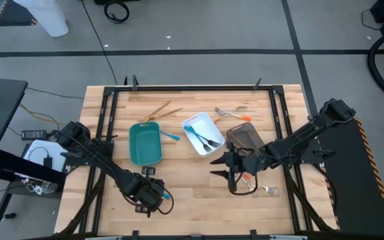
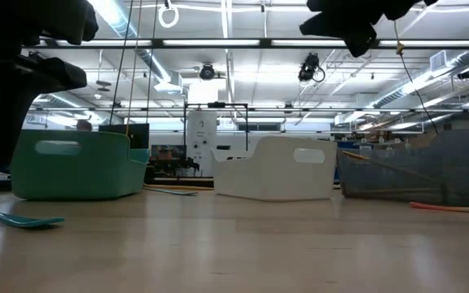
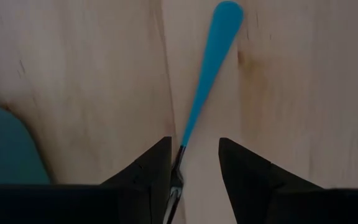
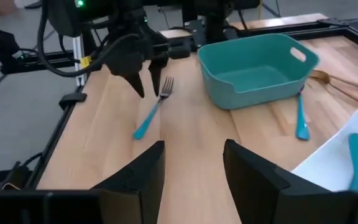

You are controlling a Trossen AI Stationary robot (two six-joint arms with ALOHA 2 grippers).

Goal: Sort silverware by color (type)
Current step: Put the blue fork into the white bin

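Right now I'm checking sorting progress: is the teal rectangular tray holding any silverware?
No, in the high view the teal rectangular tray shows only its bare teal floor, while one blue-handled utensil lies on the wood just outside it.

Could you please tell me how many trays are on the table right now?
3: a teal tray toward the left, a white tray holding blue-handled cutlery in the middle, and a grey-brown tray just right of it. None looks hidden.
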